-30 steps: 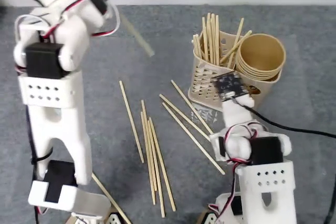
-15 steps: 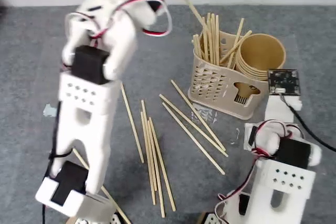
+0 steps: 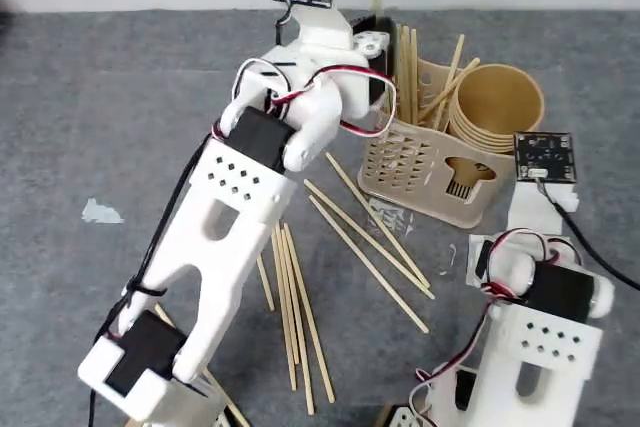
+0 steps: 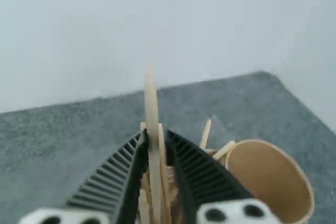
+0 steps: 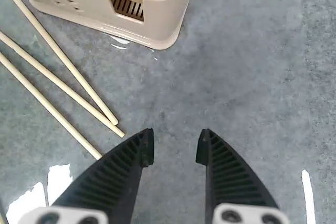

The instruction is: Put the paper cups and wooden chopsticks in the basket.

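Pale wooden chopsticks (image 3: 369, 263) streak a mottled grey table (image 3: 120, 97) beside a beige, lattice-slotted basket (image 3: 400, 162) holding tan cups (image 3: 500, 97). White arms (image 3: 230, 237) carry black motors (image 3: 255, 137); the left pincer (image 4: 155, 136) and right pincer (image 5: 176, 140) are ribbed black.

The surface (image 3: 120, 97) is grey cloth, matt and slightly fuzzy like felt. The wooden chopsticks (image 3: 295, 317) lying on it are pale bare wood, unvarnished and dull. The chopstick (image 4: 151, 103) pinched between the left fingers (image 4: 118, 182) has the same dry finish. The basket (image 3: 410, 162) is beige plastic, smooth with a soft sheen, its wall moulded into a slotted lattice. The paper cups (image 3: 500, 97) in it are tan paper, matt inside. The left fingers and the right fingers (image 5: 126, 166) are black plastic, matt, with ribbed inner faces. The arm shells (image 3: 230, 227) are smooth white plastic. Small scraps (image 3: 385, 215) beside the basket look glossy, perhaps clear film.
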Robot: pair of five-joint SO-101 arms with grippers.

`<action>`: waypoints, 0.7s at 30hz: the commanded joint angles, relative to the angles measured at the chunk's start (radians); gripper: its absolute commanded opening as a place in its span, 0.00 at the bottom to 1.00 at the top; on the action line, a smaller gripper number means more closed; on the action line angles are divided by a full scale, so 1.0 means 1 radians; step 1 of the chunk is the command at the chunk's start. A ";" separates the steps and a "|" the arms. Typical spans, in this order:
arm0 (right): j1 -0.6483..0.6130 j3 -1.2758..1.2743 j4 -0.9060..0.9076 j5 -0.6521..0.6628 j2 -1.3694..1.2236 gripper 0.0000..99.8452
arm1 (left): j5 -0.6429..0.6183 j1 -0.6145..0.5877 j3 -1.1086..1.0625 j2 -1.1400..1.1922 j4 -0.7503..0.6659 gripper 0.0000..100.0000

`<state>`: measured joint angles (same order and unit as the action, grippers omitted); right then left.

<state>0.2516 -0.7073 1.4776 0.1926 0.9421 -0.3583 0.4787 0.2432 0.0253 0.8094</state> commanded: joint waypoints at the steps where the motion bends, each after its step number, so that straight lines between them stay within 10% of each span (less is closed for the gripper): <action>1: 0.007 0.014 -0.019 0.012 0.027 0.14 | -0.026 0.000 0.005 -0.055 0.049 0.23; 21: -0.243 0.015 -0.090 0.005 0.028 0.14 | -0.190 -0.353 -0.001 -0.451 0.562 0.21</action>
<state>0.0890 -0.7073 1.4101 0.1926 0.9421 -0.4918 0.2025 0.2386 -0.3598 1.3004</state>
